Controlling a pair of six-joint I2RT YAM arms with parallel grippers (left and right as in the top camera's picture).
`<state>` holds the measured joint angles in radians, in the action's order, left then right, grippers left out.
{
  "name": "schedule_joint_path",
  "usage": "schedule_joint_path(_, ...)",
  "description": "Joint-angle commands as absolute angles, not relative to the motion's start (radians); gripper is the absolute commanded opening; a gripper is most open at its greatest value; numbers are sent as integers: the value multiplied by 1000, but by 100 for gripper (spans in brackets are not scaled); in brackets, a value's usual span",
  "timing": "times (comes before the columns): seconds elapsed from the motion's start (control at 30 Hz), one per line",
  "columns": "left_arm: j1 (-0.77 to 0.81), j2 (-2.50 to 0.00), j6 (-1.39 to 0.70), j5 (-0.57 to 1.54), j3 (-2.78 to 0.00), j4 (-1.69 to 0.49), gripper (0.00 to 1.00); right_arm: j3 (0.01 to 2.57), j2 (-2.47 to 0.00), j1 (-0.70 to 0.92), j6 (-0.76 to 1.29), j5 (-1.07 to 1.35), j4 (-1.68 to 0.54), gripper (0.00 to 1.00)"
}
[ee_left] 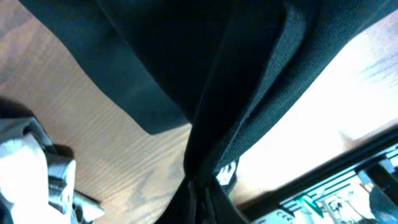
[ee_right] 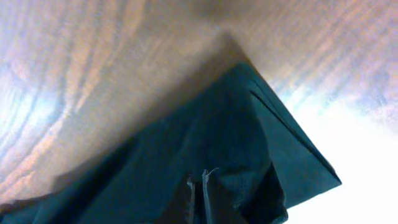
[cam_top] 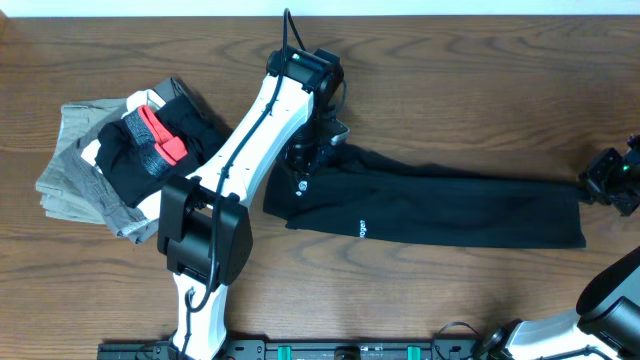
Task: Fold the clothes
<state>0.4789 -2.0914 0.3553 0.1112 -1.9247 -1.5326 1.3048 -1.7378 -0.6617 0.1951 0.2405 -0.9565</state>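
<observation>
On the wooden table (cam_top: 480, 80) the black T-shirt (cam_top: 450, 210) lies as a long narrow strip from the middle out to the right, held at both ends. The pile of folded garments (cam_top: 90, 170) sits just left of your left arm, so a wide sweep could knock it. Your left gripper (cam_top: 305, 162) is pinched on bunched fabric at the left end, your right gripper (cam_top: 603, 184) closed on the right corner. Pull unevenly and the strip may twist or slip free, skewing the fold near the small white logo (cam_top: 365, 228)
</observation>
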Motion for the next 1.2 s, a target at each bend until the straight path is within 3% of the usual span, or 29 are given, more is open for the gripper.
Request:
schedule_joint_path(0.0,477,-2091,339,96,-1932,-1546,17,1316,-1711,-668,197,191,-966,30)
schedule_joint_path(0.13,476,-2091,340,83,-1932,-1554,37,1316,-1711,-668,197,191,-970,32)
schedule_joint_path(0.3,477,-2091,315,75,-1932,-1480,44,1316,-1711,-668,213,193,-969,35)
schedule_joint_path(0.5,482,-2092,313,339,-1898,-1227,47,1316,-1711,-664,205,342,-949,37)
schedule_joint_path(0.83,545,-2093,344,363,-1688,-877,73,1316,-1711,-653,192,360,-955,38)
schedule_joint_path(1.03,572,-2094,343,361,-1601,-699,72,1315,-1711,-653,192,360,-955,38)
schedule_joint_path(1.17,575,-2094,319,362,-1539,-612,49,1314,-1711,-653,192,360,-959,38)
